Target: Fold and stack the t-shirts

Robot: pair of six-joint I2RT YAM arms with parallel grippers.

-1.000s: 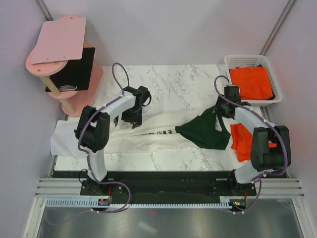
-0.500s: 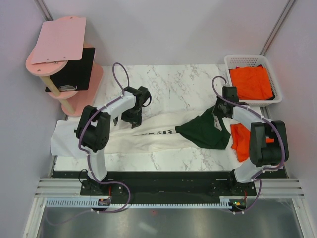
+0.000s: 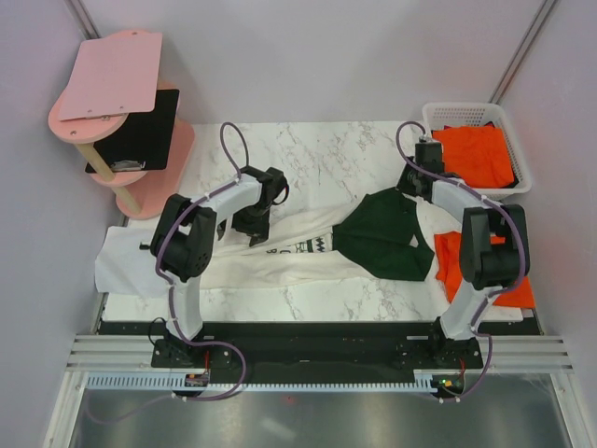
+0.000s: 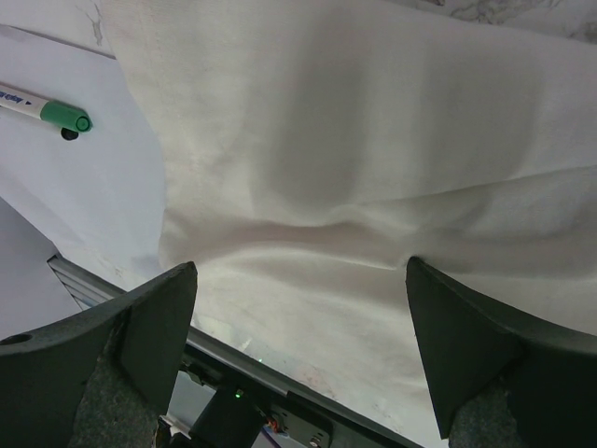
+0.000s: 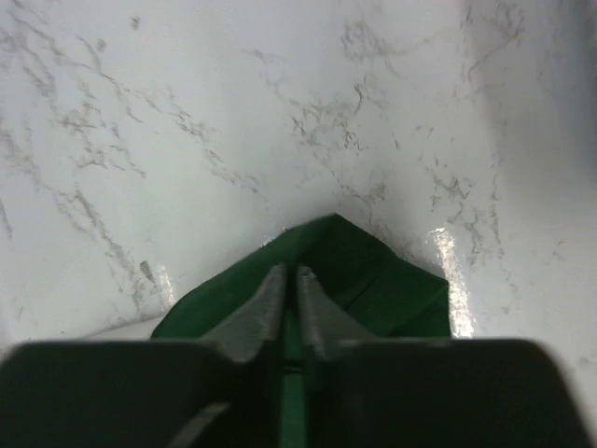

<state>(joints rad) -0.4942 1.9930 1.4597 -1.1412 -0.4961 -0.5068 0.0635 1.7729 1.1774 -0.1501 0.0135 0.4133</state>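
A cream-white t-shirt (image 3: 280, 250) lies spread across the table, its dark green sleeve (image 3: 382, 238) bunched at the right. My right gripper (image 3: 409, 190) is at the sleeve's far corner. In the right wrist view it (image 5: 290, 280) is shut on the green cloth (image 5: 382, 285), a fold pinched between the jaws. My left gripper (image 3: 252, 222) hangs over the shirt's left half. In the left wrist view it (image 4: 298, 285) is wide open above the cream cloth (image 4: 373, 140), holding nothing. One orange t-shirt (image 3: 474, 154) lies in the basket and another (image 3: 454, 266) on the table's right edge.
The white plastic basket (image 3: 438, 112) stands at the back right corner. A pink stand (image 3: 112, 84) with a black board (image 3: 140, 131) is at the table's back left corner. White paper (image 4: 84, 187) with a green-capped pen (image 4: 56, 112) lies beside the shirt at the left.
My right gripper closed on the green sleeve and drew its corner toward the back of the table, stretching the sleeve out. The left gripper barely moved and stayed open.
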